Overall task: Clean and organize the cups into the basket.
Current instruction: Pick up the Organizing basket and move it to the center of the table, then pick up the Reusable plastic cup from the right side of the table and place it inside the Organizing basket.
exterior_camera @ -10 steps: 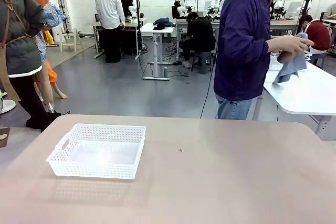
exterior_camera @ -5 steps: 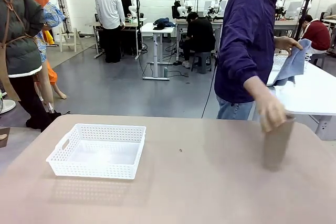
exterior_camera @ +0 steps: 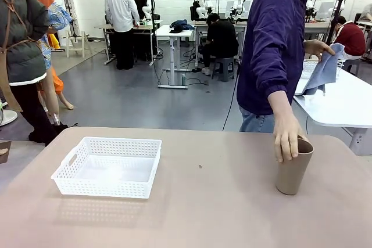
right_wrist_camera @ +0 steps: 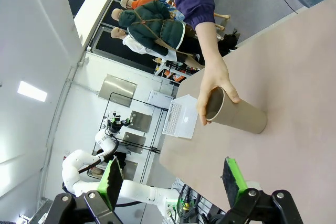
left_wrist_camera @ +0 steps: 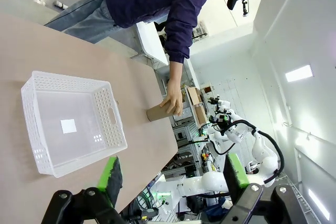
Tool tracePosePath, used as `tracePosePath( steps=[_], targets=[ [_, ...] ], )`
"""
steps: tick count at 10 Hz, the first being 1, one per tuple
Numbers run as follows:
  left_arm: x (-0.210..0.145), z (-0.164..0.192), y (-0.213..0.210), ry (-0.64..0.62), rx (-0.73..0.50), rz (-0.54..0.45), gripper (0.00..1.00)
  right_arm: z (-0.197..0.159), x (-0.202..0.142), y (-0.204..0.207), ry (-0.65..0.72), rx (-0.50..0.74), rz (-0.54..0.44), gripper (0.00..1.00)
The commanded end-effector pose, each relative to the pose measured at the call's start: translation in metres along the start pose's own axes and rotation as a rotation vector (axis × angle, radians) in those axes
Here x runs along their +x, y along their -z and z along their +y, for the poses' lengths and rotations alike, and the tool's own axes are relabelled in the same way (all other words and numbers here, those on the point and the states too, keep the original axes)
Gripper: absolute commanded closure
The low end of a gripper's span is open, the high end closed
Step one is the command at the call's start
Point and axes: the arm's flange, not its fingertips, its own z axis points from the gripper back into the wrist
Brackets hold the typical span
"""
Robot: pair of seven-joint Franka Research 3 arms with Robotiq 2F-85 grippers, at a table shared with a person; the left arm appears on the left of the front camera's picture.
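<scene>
A tall cardboard-brown cup [exterior_camera: 293, 166] stands upright on the right side of the table, with the person's hand [exterior_camera: 286, 137] gripping its rim. The same cup [left_wrist_camera: 156, 113] [right_wrist_camera: 237, 112] appears in both wrist views. The white lattice basket [exterior_camera: 108, 166] [left_wrist_camera: 71, 121] [right_wrist_camera: 179, 117] sits empty on the left side of the table. My left gripper [left_wrist_camera: 172, 176] is open, raised high but short of the basket, with nothing between its green-padded fingers. My right gripper [right_wrist_camera: 171, 178] is open too, held high and well away from the cup.
The person in a purple jacket [exterior_camera: 270, 45] stands at the far right edge of the table [exterior_camera: 221, 201], holding a blue cloth [exterior_camera: 322, 71] in the other hand. A white table [exterior_camera: 340, 105] stands behind on the right.
The person turned from the white table, brought the brown cup down and set it upright on the right side of my table. The basket has not moved.
</scene>
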Motion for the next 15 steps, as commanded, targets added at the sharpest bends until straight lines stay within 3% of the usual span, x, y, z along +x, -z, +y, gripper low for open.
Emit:
tracePosePath(
  steps=[1, 4, 6, 9, 12, 15],
  targets=[
    [0.000, -0.001, -0.002, 0.003, -0.006, -0.005, 0.00, -0.003, -0.002, -0.003, 0.003, -0.015, 0.011, 0.00],
    [0.000, 0.000, 0.000, 0.000, 0.000, 0.000, 0.00, 0.000, 0.000, 0.000, 0.000, 0.000, 0.000, 0.00],
    [0.011, -0.017, 0.012, 0.104, 0.170, 0.160, 0.00, 0.005, -0.002, 0.029, -0.382, -0.103, 0.139, 0.00],
    [0.031, -0.028, 0.043, 0.115, 0.418, 0.405, 0.00, -0.012, 0.018, 0.071, -0.698, -0.133, 0.309, 0.00],
    [0.028, -0.038, 0.089, 0.133, 0.677, 0.569, 0.00, -0.030, 0.025, 0.096, -0.844, -0.096, 0.372, 0.00],
    [0.027, -0.025, 0.134, 0.106, 0.852, 0.598, 0.00, -0.042, 0.020, 0.109, -0.847, -0.106, 0.433, 0.00]
  ],
)
